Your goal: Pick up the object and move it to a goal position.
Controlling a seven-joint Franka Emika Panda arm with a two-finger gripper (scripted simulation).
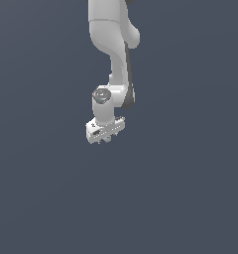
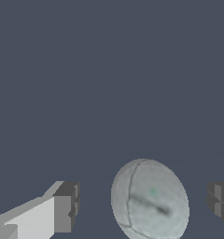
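Note:
In the wrist view the pale bluish-grey ball (image 2: 150, 200) lies between my two fingers, nearer one of them. My gripper (image 2: 143, 204) is open, and a gap shows between the ball and each dark finger pad (image 2: 67, 205). In the exterior view the white gripper (image 1: 104, 140) points down from the arm, low over the flat grey floor near the middle of the picture. The ball is mostly hidden there behind the gripper body.
The white arm (image 1: 118, 54) comes down from the top of the exterior view. A plain dark grey floor (image 1: 190, 198) fills the surroundings in both views. No goal marker shows.

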